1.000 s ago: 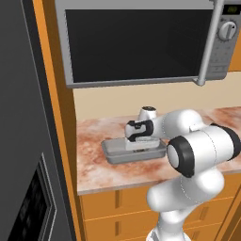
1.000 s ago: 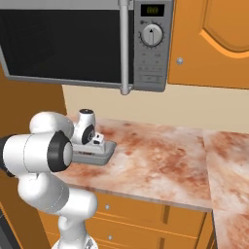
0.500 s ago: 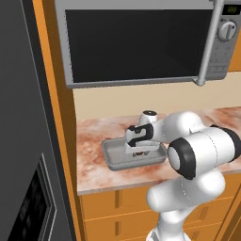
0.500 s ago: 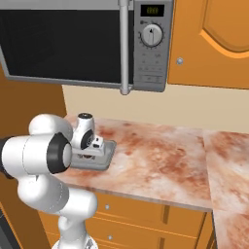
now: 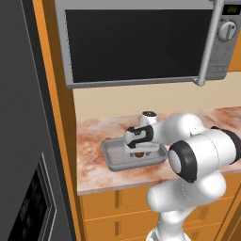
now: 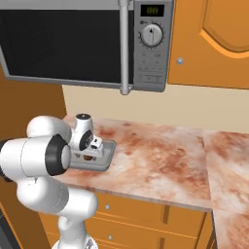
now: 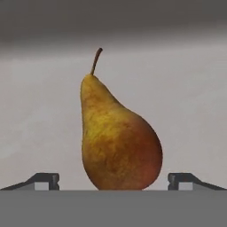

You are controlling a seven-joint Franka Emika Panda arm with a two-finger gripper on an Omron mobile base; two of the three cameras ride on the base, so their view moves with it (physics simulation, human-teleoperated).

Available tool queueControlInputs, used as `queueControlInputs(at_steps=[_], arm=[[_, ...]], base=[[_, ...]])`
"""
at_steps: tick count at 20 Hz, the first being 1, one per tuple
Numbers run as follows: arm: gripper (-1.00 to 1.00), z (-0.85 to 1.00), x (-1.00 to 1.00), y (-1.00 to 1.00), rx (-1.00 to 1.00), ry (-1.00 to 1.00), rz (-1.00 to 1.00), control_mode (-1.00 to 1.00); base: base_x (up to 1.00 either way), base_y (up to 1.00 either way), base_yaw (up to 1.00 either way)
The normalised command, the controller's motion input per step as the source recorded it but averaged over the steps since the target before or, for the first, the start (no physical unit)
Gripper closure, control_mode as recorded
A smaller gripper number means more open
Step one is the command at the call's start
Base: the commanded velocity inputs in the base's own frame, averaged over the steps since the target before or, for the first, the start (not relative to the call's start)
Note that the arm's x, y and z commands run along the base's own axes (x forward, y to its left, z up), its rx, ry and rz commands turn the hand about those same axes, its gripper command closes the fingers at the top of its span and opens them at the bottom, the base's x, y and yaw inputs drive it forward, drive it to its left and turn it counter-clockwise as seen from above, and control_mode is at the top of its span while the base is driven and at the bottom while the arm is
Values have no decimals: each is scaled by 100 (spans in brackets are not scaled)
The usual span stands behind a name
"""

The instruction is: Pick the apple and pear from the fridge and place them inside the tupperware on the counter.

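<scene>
The pear (image 7: 117,142), yellow-orange with a reddish flank and its stem up, lies on the grey floor of the tupperware (image 7: 186,106). My gripper (image 7: 113,181) is open, with a fingertip standing well clear of the fruit on each side. From the base, the gripper (image 5: 139,149) points down into the tupperware (image 5: 112,159) on the pinkish counter (image 5: 94,134), with the pear (image 5: 139,154) under it. The right base view gives the same gripper (image 6: 88,153), tupperware (image 6: 106,156) and counter (image 6: 155,151). The fridge (image 5: 23,141) stands shut at the left. The apple is out of view.
A steel microwave (image 5: 136,42) hangs low over the counter, close above my hand, and also appears as the microwave (image 6: 73,44). An orange wall cabinet (image 6: 214,39) is to its right. Orange drawers (image 5: 117,207) run under the worktop, which stretches bare to the right.
The jaws are still open, and the pear still rests in the tupperware. The hand has sunk a little toward the tray.
</scene>
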Motion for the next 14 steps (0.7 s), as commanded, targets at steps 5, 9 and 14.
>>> queueControlInputs(at_steps=[5, 9, 14], arm=[[-100, 28, -16, 1, 0, -8, -10, -100], [-100, 42, -43, 0, 0, -14, -10, -100], [-100, 41, -61, 0, 0, -22, 0, -100]], base=[[0, 0, 0], [0, 0, 0], [0, 0, 0]])
